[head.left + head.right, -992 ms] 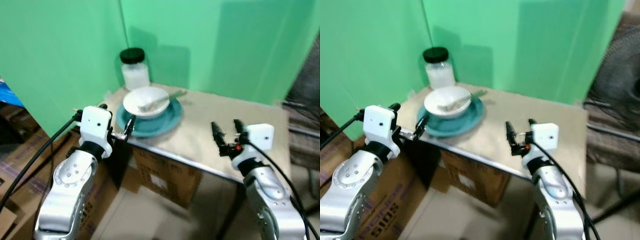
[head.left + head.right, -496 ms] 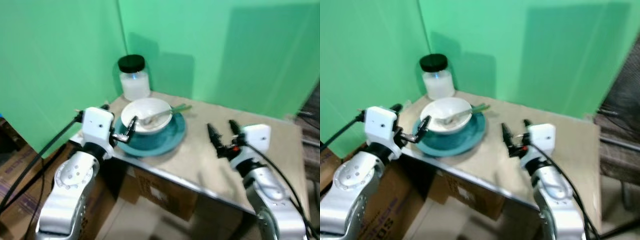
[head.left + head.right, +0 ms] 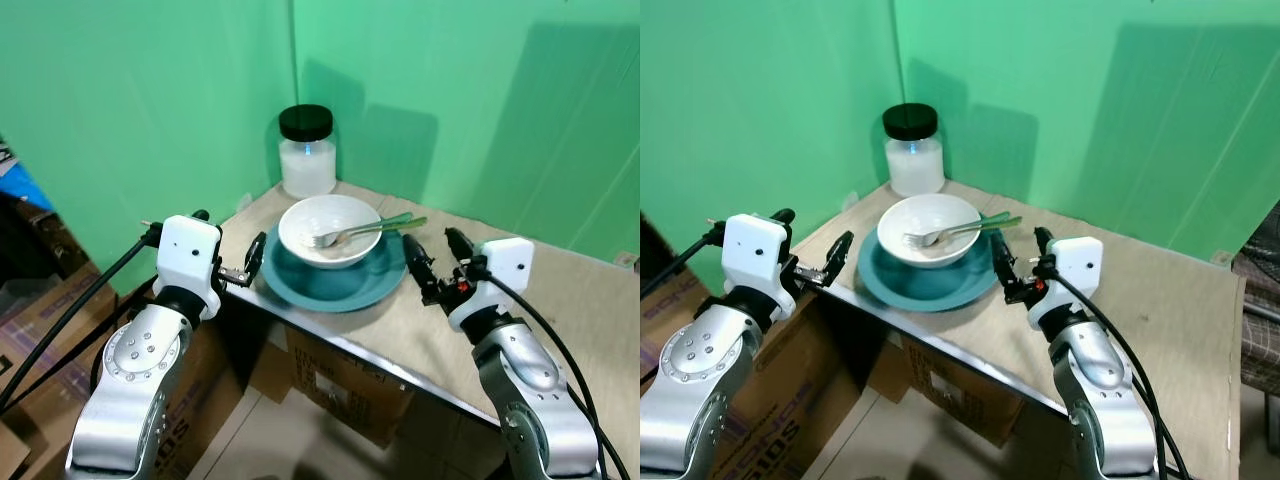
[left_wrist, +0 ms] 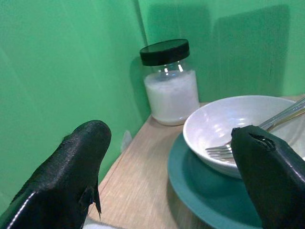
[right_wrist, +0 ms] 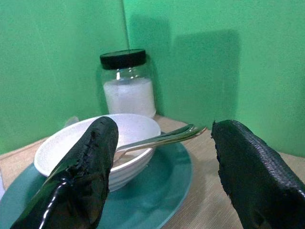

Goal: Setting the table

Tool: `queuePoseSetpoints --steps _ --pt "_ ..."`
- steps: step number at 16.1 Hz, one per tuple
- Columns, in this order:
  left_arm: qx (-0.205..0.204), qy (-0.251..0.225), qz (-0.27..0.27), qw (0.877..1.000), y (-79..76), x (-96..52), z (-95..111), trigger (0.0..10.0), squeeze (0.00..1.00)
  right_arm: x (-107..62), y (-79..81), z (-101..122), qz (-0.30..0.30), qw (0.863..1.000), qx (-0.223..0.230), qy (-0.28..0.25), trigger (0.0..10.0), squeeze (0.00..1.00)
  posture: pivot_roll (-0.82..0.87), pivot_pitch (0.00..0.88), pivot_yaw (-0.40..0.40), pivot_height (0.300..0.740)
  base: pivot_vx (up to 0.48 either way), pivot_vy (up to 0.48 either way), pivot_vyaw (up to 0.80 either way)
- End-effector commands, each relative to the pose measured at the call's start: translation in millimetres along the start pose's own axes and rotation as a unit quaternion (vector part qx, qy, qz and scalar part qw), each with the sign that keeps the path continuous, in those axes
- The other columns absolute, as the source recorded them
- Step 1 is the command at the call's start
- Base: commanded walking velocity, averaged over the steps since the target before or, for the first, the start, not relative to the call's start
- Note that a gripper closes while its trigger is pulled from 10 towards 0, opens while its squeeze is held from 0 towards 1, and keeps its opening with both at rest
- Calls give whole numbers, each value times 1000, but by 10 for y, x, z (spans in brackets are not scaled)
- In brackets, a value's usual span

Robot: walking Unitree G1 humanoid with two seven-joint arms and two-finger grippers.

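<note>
A white bowl [image 3: 329,228] sits on a teal plate [image 3: 335,280] at the back left corner of the beige table [image 3: 560,300]. A fork [image 3: 345,236] lies in the bowl beside a second metal handle, both handles pointing right over the rim. My left gripper [image 3: 227,236] is open at the table's left edge, just left of the plate, with nothing in it. My right gripper [image 3: 435,250] is open well above the table by the plate's right rim, also with nothing in it. In the right wrist view, the bowl [image 5: 136,128] and fork handles [image 5: 167,136] lie between my fingertips [image 5: 86,162].
A glass jar [image 3: 306,152] with a black lid and white contents stands behind the plate in the corner. Green walls close off the back and left. Cardboard boxes [image 3: 340,375] sit under the table and on the floor at the left [image 3: 40,330].
The whole view has shifted as I came closer to the table. Both grippers now stand nearer the plate, one on each side. Both remain open.
</note>
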State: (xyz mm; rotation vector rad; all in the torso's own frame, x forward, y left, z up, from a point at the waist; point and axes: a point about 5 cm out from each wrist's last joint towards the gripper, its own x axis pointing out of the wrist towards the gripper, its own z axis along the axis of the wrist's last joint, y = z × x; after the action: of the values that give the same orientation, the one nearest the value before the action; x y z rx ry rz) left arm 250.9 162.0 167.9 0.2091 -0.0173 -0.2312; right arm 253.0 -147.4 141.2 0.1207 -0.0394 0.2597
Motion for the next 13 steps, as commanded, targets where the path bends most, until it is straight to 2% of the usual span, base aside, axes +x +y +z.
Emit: queuePoseSetpoints --steps 1,6,8,10,11,13 --pt "2 -8 3 1000 34 -5 62 10000 63 47 -38 13 -21 1000 12 -4 10000 0 66 5 57 740 296 0 0" --pt "2 -10 0 1000 67 4 85 10000 75 57 -36 33 -32 999 23 -10 10000 0 67 6 65 740 394 0 0" --pt "3 -10 -3 1000 67 2 91 10000 71 62 -29 35 -33 999 0 -8 10000 0 68 6 69 740 429 0 0" --pt "5 -10 -5 1000 66 -5 95 10000 71 66 -40 28 -43 999 -28 -3 10000 0 72 7 69 740 428 0 622" --pt "6 -10 -7 1000 65 -6 98 10000 67 66 -38 26 -42 999 -26 -5 10000 0 73 8 70 740 428 0 800" --pt "9 -13 -14 1000 49 -15 111 10000 71 52 -96 70 -50 998 26 -24 10000 0 73 11 68 740 403 0 0"
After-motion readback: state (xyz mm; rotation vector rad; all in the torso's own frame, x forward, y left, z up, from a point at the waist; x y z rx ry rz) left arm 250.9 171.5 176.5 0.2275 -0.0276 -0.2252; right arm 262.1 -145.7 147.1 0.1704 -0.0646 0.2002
